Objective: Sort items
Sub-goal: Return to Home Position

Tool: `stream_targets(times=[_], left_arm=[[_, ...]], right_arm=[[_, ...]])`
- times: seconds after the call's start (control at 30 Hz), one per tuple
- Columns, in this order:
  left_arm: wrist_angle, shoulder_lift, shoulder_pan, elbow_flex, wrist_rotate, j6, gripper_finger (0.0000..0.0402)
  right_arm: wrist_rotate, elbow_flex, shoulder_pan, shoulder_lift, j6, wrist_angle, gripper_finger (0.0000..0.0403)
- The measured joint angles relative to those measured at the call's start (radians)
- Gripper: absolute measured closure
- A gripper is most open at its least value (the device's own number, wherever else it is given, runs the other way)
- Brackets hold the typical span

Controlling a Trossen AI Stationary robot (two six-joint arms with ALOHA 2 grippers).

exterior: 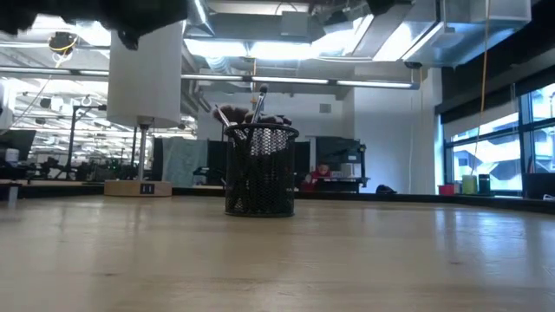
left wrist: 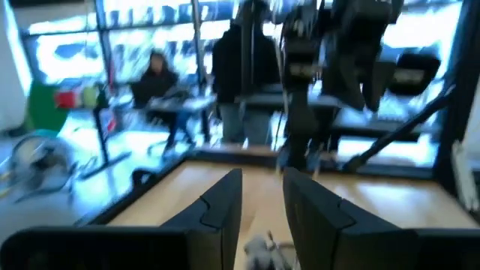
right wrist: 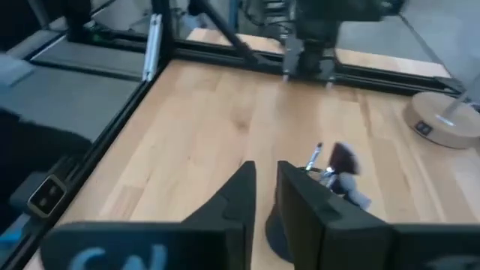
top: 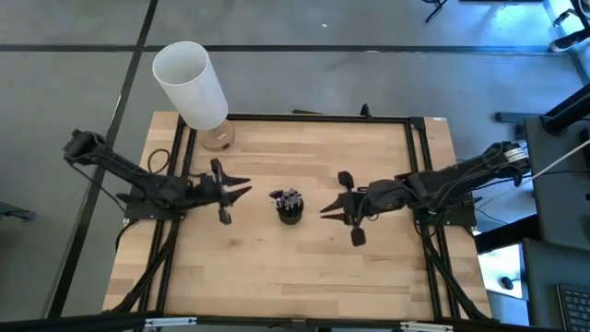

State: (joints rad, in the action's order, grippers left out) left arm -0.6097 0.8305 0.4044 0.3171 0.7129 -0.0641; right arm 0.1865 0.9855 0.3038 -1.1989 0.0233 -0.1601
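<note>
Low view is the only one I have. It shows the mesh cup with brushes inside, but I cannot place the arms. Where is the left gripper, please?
Observer: In the high view the left gripper hangs on the left arm's side of the mesh cup, pointing toward it but apart from it.
Operator: And the other one?
Observer: The right gripper is on the opposite side of the cup, facing it, also apart.
Operator: Is any brush lying on the table?
Observer: From above I see none on the table. The brushes that show all stand in the cup.
</note>
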Motion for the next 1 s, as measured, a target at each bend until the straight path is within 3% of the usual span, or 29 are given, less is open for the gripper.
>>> stream_targets(times=[0.13, 0.47, 0.73, 1.0], left_arm=[[-0.121, -0.076, -0.118, -0.106, -0.145, -0.016, 0.0307], [-0.015, -0.224, -0.318, -0.178, -0.356, 0.002, 0.0307], [0.093, -0.286, -0.478, -0.178, -0.523, 0.041, 0.0307], [0.075, -0.282, -0.577, -0.201, -0.637, 0.060, 0.0307]], right_arm=[[-0.054, -0.105, -0.002, 0.048, 0.014, 0.070, 0.0356], [-0.136, -0.520, -0.103, 0.407, 0.000, 0.405, 0.0352], [-0.194, -0.728, -0.230, 0.643, -0.071, 0.426, 0.0351], [-0.218, -0.851, -0.280, 0.741, -0.119, 0.424, 0.0373]])
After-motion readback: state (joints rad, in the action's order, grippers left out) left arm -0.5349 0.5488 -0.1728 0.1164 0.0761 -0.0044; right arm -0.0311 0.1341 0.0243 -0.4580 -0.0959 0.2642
